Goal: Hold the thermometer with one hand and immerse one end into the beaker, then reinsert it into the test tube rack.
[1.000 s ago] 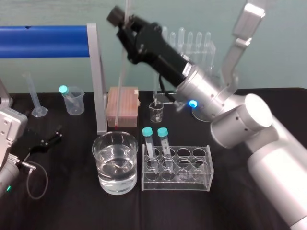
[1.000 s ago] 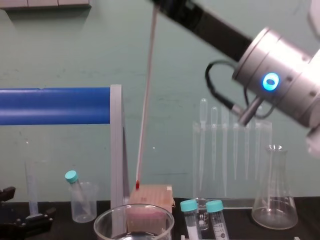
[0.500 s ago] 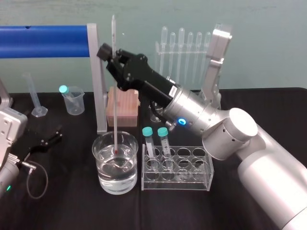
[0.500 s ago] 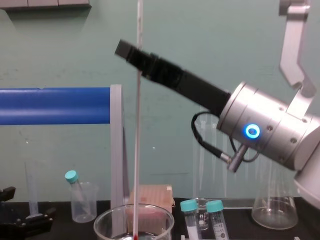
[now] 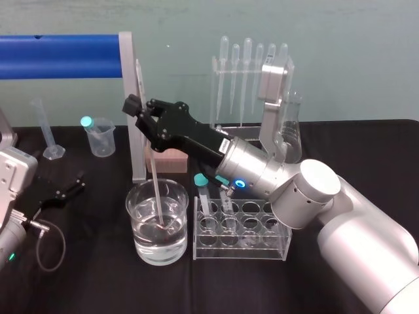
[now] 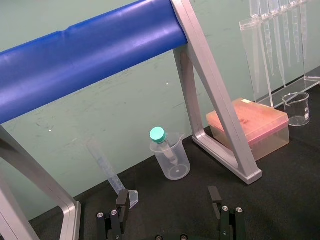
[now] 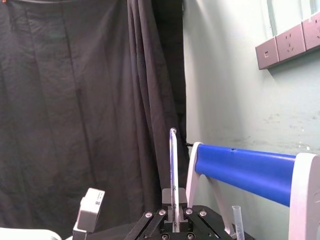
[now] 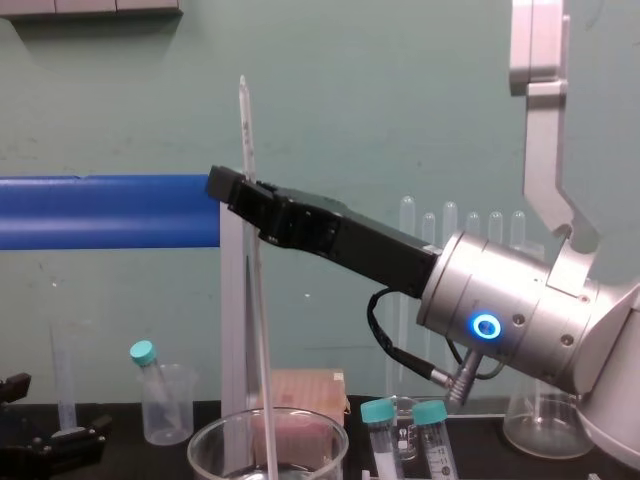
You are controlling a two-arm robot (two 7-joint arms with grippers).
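The thermometer [image 5: 154,190], a thin whitish rod, stands nearly upright with its lower end in the water of the large clear beaker [image 5: 177,242]. My right gripper [image 5: 139,112], long and black, is shut on the rod's upper part, just above and behind the beaker. In the chest view the thermometer [image 8: 255,330] passes through the right gripper [image 8: 238,190] and down into the beaker [image 8: 210,440]. The clear test tube rack [image 5: 278,239] stands right of the beaker. My left gripper [image 6: 167,202] rests low at the table's left, open, with nothing between its fingers.
Two teal-capped tubes [image 5: 203,190] stand in the rack's left end. Behind are a pink box [image 5: 171,157], a pipette stand [image 5: 252,65], a conical flask [image 5: 291,124] and the blue-barred frame [image 5: 62,57]. A small plastic beaker [image 5: 99,137] and a graduated cylinder [image 5: 47,134] stand back left.
My right gripper has come down and towards the beaker with the thermometer. The rod's red tip went from above and behind the beaker down into the water.
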